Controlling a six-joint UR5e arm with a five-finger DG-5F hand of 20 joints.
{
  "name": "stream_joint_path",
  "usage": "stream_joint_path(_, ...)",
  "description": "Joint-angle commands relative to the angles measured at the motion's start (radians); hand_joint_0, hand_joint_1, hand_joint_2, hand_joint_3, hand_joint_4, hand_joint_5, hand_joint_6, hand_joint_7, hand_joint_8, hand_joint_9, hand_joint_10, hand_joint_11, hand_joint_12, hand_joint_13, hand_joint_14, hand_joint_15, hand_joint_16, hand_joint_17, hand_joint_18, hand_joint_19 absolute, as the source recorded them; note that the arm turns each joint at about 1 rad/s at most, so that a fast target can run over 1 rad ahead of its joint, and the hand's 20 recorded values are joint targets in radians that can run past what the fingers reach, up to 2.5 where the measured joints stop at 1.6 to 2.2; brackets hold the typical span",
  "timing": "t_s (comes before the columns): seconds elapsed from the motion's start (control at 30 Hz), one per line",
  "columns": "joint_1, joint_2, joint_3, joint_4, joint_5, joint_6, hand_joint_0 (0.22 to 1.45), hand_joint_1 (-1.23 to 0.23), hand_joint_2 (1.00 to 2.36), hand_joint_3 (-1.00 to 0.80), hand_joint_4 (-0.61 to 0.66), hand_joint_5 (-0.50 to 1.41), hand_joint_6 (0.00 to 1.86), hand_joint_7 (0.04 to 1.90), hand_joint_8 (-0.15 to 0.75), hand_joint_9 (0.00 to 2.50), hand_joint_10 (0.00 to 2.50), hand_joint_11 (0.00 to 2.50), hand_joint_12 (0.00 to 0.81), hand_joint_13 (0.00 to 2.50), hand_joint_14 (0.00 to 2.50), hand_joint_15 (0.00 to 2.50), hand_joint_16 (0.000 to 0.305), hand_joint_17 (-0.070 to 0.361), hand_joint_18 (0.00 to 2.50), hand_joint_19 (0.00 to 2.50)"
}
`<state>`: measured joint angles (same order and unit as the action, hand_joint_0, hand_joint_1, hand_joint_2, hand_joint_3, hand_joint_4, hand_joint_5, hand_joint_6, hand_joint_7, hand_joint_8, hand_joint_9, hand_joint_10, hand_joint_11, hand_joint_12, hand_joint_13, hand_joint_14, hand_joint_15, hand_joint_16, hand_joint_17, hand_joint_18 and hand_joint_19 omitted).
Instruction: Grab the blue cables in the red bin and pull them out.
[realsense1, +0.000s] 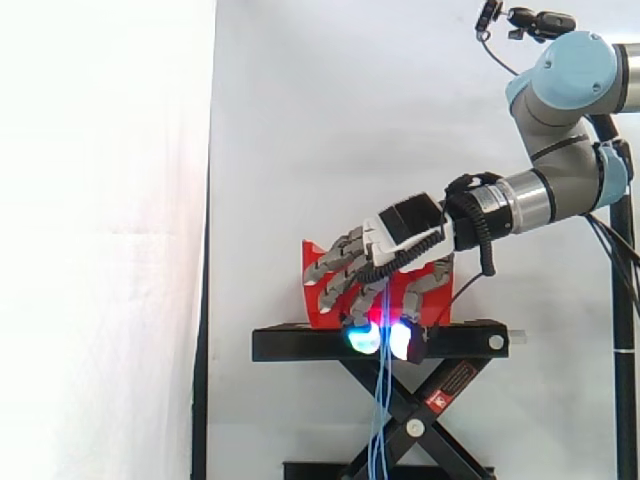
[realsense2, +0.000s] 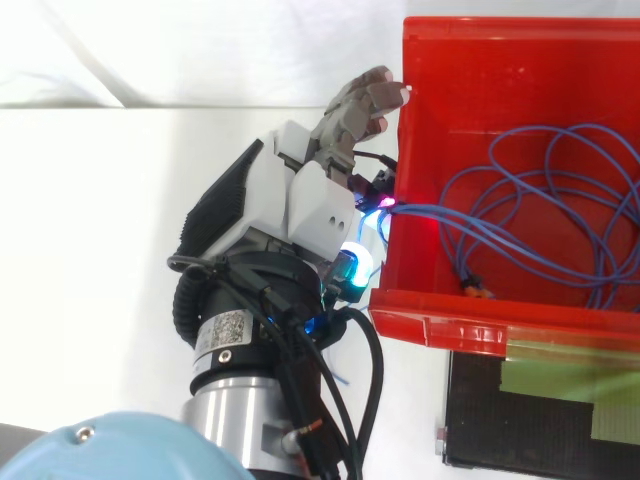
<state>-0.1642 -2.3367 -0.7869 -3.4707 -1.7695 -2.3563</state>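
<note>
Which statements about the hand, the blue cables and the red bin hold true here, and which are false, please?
1. All of the blue cables lie inside the red bin. False: some strands run over the bin's wall and hang below the hand, in front of the black stand.
2. The red bin sits on the black stand. True.
3. The hand reaches deep into the bin. False: it is outside, at the bin's wall, with its fingers open around the cables.
4. Loops of blue cable lie coiled in the bin. True.

Silver-and-blue arm (realsense1: 522, 204), grey fingers (realsense1: 336, 257)
</note>
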Motion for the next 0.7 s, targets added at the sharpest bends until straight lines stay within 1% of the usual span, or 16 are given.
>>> stream_joint_path(0.0,0.000,0.000,0.000,0.001,-0.001,-0.001,0.84,-0.83,1.00,-1.00,0.27,0.90,0.01,0.75,0.262,0.60,0.01,0.39,0.327,0.32,0.01,0.33,0.044,0.098,0.29,0.61)
stream_joint_path(0.33,0.000,0.000,0.000,0.002,-0.001,-0.001,0.84,-0.84,1.00,-1.00,0.25,0.90,0.09,0.73,0.262,0.60,0.01,0.41,0.327,0.33,0.01,0.34,0.044,0.098,0.29,0.61)
stream_joint_path(0.67,0.003,0.000,-0.003,0.004,-0.002,-0.001,0.85,-0.84,1.00,-1.00,0.24,0.91,0.10,0.73,0.264,0.61,0.01,0.40,0.327,0.33,0.01,0.34,0.044,0.098,0.30,0.61)
